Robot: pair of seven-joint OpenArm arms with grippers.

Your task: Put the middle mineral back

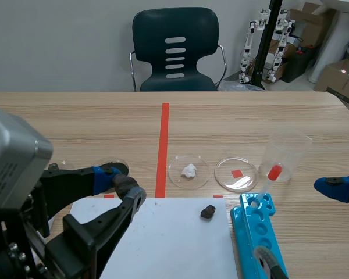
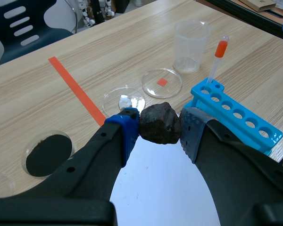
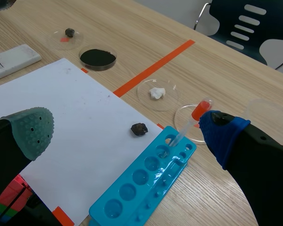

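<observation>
Left claw clamped on dark mineral: we note rough, lumpy, matte charcoal rock pinched between blue and grey dotted pads, above smooth white paper. Right claw spread wide, holding nothing, over paper and blue plastic rack. We see smaller dark angular lump lying on paper, chalky white lump in clear round dish, second clear dish over red square mark. Wood-grain table.
</observation>
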